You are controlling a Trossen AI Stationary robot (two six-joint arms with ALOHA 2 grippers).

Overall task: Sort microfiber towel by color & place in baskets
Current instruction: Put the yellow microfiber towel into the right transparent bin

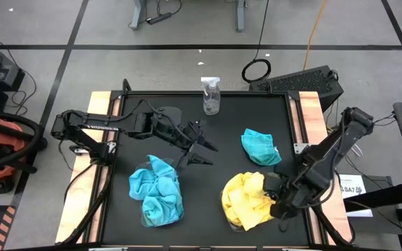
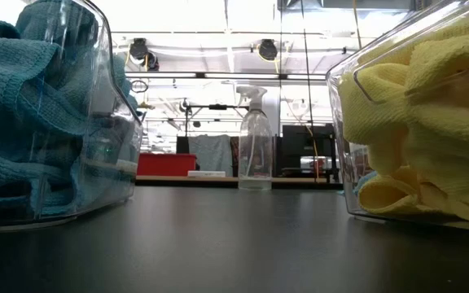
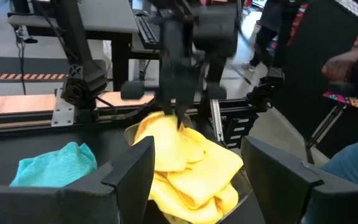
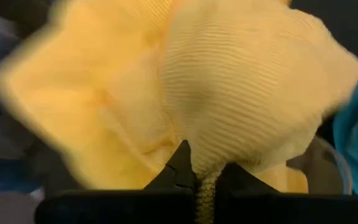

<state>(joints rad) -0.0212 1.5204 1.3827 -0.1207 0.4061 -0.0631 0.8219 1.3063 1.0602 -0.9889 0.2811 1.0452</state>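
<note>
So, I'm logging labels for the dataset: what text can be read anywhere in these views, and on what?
"SA7": partly legible on the white tag on the floor beside the table's right edge; the rest of it is too small to read.
Nothing else is readable.

One white tag (image 1: 352, 187) by the table's right edge — "SA7", the rest illegible.

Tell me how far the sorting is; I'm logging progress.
Mostly done: blue towels fill the left basket, yellow ones the right basket. The right end effector pinches a yellow towel over it; the left end effector hangs open. One turquoise towel remains.
</note>
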